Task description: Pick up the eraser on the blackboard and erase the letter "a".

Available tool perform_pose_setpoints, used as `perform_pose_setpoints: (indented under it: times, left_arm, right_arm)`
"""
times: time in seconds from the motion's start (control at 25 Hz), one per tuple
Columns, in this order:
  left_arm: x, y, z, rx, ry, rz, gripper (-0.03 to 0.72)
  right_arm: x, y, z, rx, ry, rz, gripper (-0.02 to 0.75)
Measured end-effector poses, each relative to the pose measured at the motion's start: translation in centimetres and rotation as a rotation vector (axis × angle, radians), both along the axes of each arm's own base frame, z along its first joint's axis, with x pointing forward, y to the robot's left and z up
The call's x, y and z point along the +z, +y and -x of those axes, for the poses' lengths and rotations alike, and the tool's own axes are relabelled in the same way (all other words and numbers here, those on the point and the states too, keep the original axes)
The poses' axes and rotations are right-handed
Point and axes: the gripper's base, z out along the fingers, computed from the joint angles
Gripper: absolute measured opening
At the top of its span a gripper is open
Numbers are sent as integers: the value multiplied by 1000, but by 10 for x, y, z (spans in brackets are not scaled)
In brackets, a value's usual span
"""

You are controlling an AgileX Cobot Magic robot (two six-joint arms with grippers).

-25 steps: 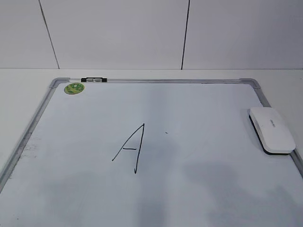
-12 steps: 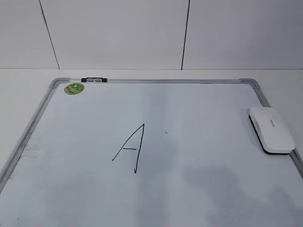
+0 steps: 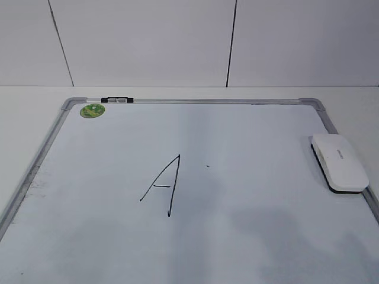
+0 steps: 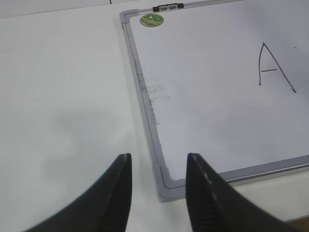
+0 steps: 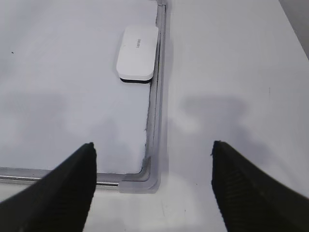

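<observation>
The blackboard (image 3: 249, 136) is a white board with a grey frame, lying flat on the table. The white eraser (image 3: 340, 162) rests on its right edge, near the far right corner. It also shows in the right wrist view (image 5: 138, 53). A large capital "A" (image 3: 161, 184) is drawn mid-board. No small letter "a" shows; only a tiny black speck (image 3: 207, 166) lies right of the capital. My left gripper (image 4: 159, 157) is open and empty above the board's near left corner. My right gripper (image 5: 152, 145) is wide open and empty above the near right corner. Neither gripper shows in the exterior view.
A round green sticker (image 3: 92, 110) and a small black-and-silver clip (image 3: 117, 100) sit at the board's far left corner. Faint smudges (image 4: 155, 91) mark the left side of the board. White table surrounds the board, with a tiled wall behind.
Nothing on the board has moved. Only the faint shadows near the front edge shift slightly.
</observation>
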Motion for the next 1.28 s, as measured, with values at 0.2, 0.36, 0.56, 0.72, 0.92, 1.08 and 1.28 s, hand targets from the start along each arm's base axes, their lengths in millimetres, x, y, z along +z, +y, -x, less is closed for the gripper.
perform_pose_setpoints:
  times: [0.2, 0.36, 0.56, 0.72, 0.92, 1.08, 1.28]
  left_arm:
    - [0, -1, 0, 80, 0, 1, 287]
    - [0, -1, 0, 136, 0, 1, 287]
    - [0, -1, -1, 156, 0, 1, 287]
    - [0, -1, -1, 156, 0, 1, 287]
    - [0, -1, -1, 156, 0, 1, 287]
    - [0, -1, -1, 156, 0, 1, 287]
    - [0, -1, -1, 156, 0, 1, 287]
  right_arm:
    - [0, 1, 1, -80, 0, 0, 593]
    - [0, 2, 1, -150, 0, 0, 593]
    - [0, 2, 2, -166, 0, 0, 593]
    - [0, 2, 2, -166, 0, 0, 593]
    - [0, 2, 2, -166, 0, 0, 593]
    - [0, 2, 2, -166, 0, 0, 593]
    - [0, 2, 2, -166, 0, 0, 593]
